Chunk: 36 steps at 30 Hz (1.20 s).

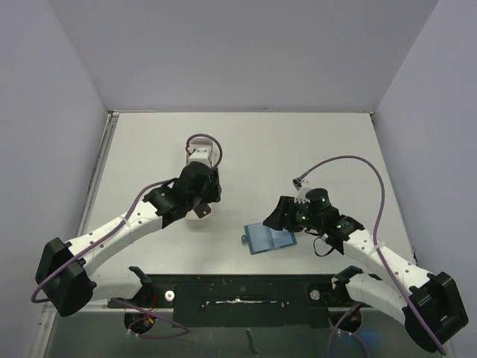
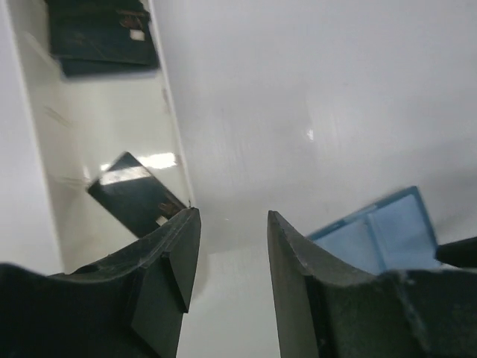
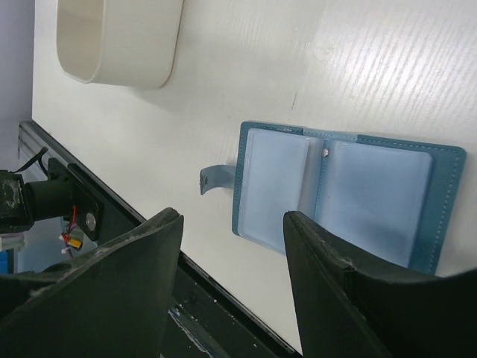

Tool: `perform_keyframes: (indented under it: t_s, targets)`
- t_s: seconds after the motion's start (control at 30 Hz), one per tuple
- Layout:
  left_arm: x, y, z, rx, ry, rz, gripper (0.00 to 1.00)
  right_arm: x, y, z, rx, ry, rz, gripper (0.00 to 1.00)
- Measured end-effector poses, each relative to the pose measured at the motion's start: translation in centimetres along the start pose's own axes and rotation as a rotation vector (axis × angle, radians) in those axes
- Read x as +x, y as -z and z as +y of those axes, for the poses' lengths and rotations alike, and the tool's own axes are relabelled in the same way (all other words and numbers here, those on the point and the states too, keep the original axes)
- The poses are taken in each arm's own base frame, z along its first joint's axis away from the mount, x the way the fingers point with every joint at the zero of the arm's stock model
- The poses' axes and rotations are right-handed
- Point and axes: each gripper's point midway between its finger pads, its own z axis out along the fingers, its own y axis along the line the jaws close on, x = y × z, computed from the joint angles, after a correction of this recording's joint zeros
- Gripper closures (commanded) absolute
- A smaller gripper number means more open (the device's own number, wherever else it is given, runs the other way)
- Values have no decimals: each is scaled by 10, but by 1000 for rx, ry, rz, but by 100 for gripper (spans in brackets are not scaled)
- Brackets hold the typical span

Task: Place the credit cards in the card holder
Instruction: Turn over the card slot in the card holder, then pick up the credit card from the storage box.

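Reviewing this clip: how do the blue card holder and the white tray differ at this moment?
The card holder is teal-blue and lies open and flat; the tray is white with raised walls. The tray holds black credit cards, while no black card shows in the card holder's clear pockets. Both rest on the table.

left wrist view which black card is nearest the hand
The tilted card in the white tray, just beyond the left hand; the other cards lie stacked at the tray's far end.
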Motion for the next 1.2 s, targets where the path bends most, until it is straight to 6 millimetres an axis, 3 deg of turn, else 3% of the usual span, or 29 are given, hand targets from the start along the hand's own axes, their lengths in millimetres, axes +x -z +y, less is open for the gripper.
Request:
perform_keyframes:
  t_s: [0.13, 0.4, 0.57, 0.73, 0.83, 1.07, 1.2]
  targets:
    - [-37, -3, 32, -85, -180, -31, 59, -7, 10, 0, 25, 35, -35, 43]
    - [-80, -22, 94, -155, -553, 26, 53, -6, 18, -1, 47, 58, -24, 43]
    - [-93, -50, 99, -82, -750, 88, 49, -8, 22, 1, 57, 63, -17, 43]
    - [-126, -89, 105, -81, -853, 83, 49, -9, 24, 2, 68, 60, -14, 43]
    - [-122, -107, 109, -72, -921, 116, 49, -10, 26, 2, 74, 57, -13, 43]
    - [-92, -149, 128, -44, -1020, 231, 50, -21, 29, 7, 90, 50, -35, 43]
    - [-94, -160, 133, -45, -1047, 231, 50, -22, 28, 5, 106, 44, -25, 43]
